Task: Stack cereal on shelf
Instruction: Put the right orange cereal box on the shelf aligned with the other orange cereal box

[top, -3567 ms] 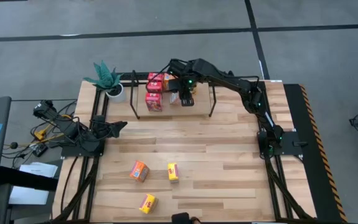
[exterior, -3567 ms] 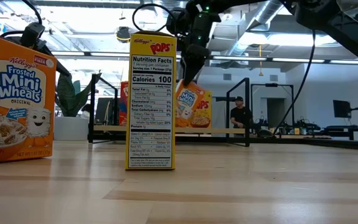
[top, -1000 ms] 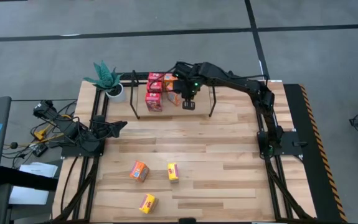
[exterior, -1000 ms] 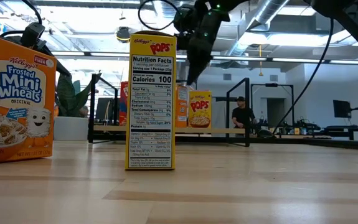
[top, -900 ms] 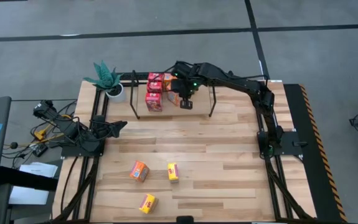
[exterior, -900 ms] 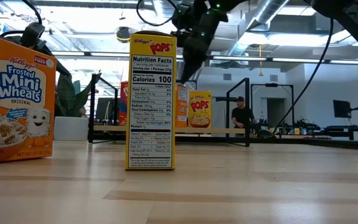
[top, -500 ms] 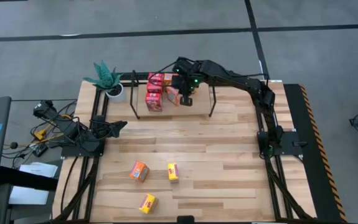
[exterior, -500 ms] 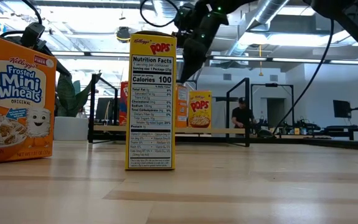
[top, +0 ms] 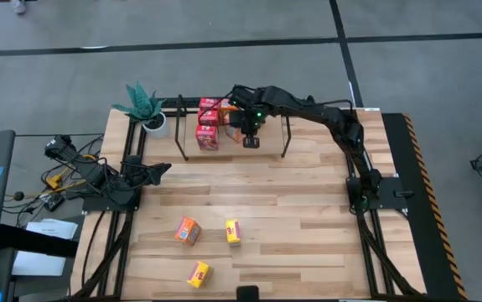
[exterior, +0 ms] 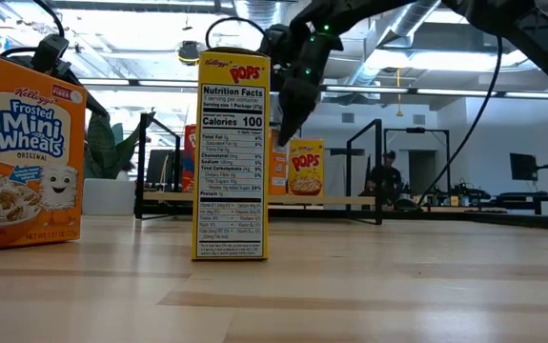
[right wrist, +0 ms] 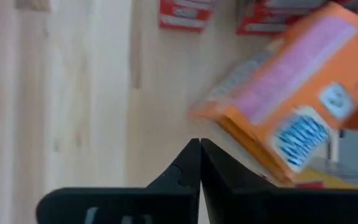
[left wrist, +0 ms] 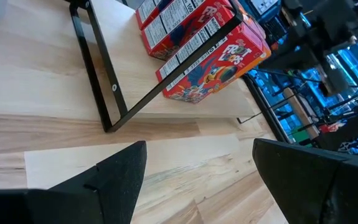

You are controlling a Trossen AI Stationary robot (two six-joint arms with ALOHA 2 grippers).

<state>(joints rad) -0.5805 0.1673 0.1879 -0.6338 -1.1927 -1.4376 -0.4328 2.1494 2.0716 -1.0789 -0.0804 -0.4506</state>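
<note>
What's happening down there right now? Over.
Right end effector shut, empty, above shelf. Left end effector open, parked. Three cereal boxes on table. Nothing blocking.

Red cereal boxes point(top: 208, 122) w/ printed fronts on black-rod shelf point(top: 287, 134). Orange box point(top: 189, 230), two yellow boxes point(top: 233, 231) on pale wood table point(top: 308, 218). Plant point(top: 142, 102) green, white pot.

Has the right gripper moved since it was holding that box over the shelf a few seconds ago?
Yes. The right gripper, now shut and empty, sits slightly lower over the shelf than before.
</note>
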